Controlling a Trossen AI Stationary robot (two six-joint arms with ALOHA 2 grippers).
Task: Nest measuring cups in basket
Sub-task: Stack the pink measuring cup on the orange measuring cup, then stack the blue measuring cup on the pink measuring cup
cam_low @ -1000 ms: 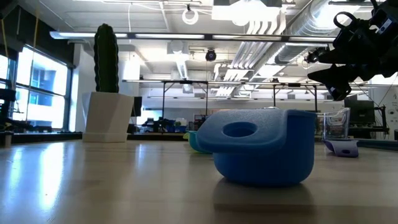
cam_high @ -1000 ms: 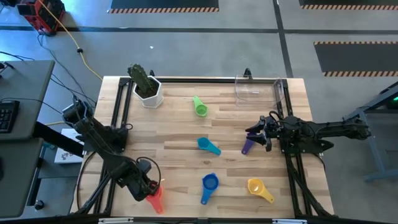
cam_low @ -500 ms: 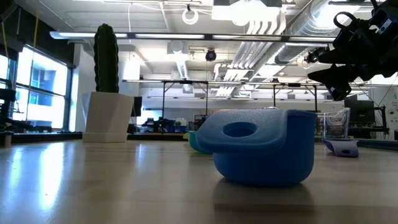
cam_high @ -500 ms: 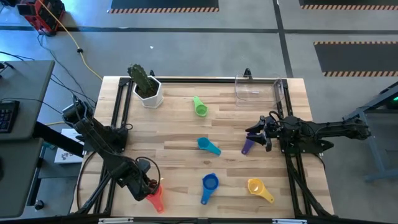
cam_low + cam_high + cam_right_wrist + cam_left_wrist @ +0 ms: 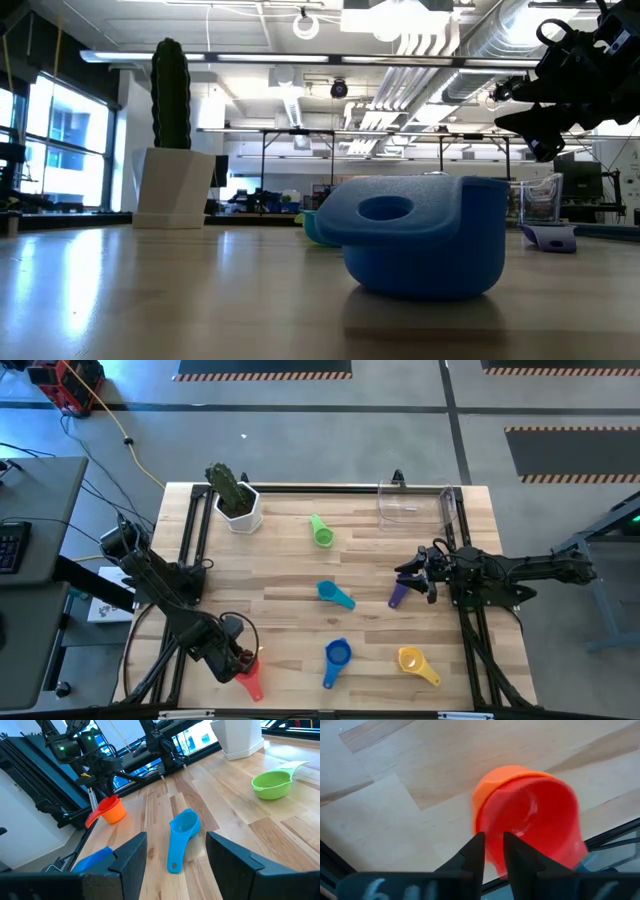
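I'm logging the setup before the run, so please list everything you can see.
measuring cups: seven; green, teal, purple, blue, yellow lying apart on the table; red and orange stacked, near left edge.
basket: one, clear, far right.
plant pot: one, white, far left.
table: one, light wood.
left gripper: dark, at the red cup.
right gripper: dark, open, raised near the purple cup.

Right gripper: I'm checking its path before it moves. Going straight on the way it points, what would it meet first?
Likely the teal measuring cup, lying straight ahead of the open right gripper on the table; depth is uncertain.
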